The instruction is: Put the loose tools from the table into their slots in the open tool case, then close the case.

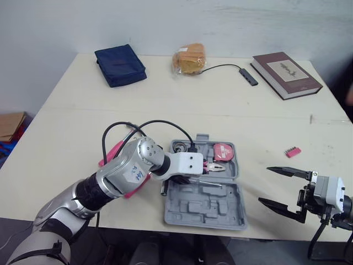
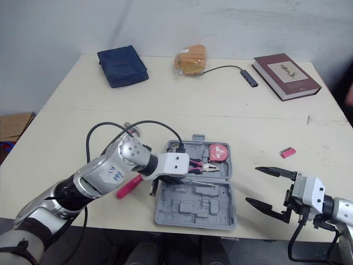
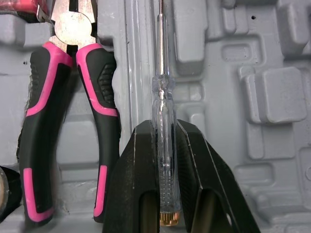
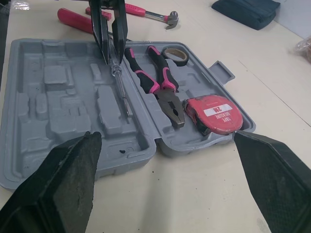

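The open grey tool case (image 1: pixel 204 218) lies near the table's front edge. Its far half holds pink-and-black pliers (image 3: pixel 68 97), a red tape measure (image 1: pixel 223 152) and a black tape roll (image 4: pixel 176 55). My left gripper (image 3: pixel 163 128) is shut on a clear-handled screwdriver (image 3: pixel 163 145), which lies along the ridge beside the pliers, close to the hinge. A pink-handled hammer (image 4: pixel 141 12) and another pink-handled tool (image 2: pixel 128 186) lie on the table left of the case. A small red bit holder (image 1: pixel 292 151) lies to the right. My right gripper (image 1: pixel 265 185) hangs open right of the case, holding nothing.
At the table's far side lie a blue pouch (image 1: pixel 120 65), a bagged bun (image 1: pixel 189 58), a USB hub with cable (image 1: pixel 248 76) and a brown book (image 1: pixel 287 74). The case's near half lies close to the front edge.
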Controlling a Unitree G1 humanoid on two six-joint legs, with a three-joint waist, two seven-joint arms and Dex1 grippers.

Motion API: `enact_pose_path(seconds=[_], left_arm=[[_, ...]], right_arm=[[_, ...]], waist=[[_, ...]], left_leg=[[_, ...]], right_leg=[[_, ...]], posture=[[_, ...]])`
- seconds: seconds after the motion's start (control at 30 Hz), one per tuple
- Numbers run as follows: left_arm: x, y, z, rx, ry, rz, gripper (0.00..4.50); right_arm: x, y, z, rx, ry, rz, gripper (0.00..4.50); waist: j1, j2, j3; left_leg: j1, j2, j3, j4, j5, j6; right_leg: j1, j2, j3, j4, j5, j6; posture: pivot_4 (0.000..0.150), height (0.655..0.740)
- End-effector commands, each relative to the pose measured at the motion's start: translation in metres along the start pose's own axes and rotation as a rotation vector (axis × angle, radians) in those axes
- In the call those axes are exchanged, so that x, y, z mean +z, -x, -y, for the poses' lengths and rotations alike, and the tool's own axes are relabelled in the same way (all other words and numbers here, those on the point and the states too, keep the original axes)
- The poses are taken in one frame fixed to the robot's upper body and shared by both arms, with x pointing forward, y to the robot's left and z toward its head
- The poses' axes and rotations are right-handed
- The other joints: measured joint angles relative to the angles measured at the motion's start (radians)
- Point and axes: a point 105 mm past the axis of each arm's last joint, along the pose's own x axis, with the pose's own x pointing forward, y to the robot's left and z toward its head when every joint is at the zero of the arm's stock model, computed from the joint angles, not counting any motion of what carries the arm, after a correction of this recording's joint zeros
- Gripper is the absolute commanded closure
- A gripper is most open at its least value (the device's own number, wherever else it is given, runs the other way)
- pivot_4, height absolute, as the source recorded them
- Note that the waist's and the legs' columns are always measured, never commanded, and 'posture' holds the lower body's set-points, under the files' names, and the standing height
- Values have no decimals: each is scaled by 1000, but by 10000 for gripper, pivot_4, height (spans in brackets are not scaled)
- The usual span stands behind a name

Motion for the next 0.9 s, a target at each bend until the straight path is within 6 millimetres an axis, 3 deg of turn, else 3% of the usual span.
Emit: enact_pose_path(seconds=[0.03, 0.47, 0.9], left_arm=[[-2, 3, 4, 2, 21, -40, 44553], [14, 0, 11, -15, 25, 1, 44553], [5, -5, 9, 6, 52, -58, 44553]], right_arm=[[0, 1, -2, 1, 8, 9, 0], [-2, -2, -7, 30, -15, 17, 0], [0, -3, -7, 39, -18, 24, 0]], waist=[[-2, 0, 0], [-1, 0, 0], [-1, 0, 0]], left_leg=[[0, 0, 0, 0, 0, 0], [0, 0, 0, 0, 0, -1], [0, 0, -1, 0, 1, -1]], right_leg=[[0, 0, 0, 0, 0, 0], [0, 0, 0, 0, 0, 0], [0, 0, 0, 0, 0, 0]], posture=[[1500, 7400], [1500, 7400], [1500, 7400]])
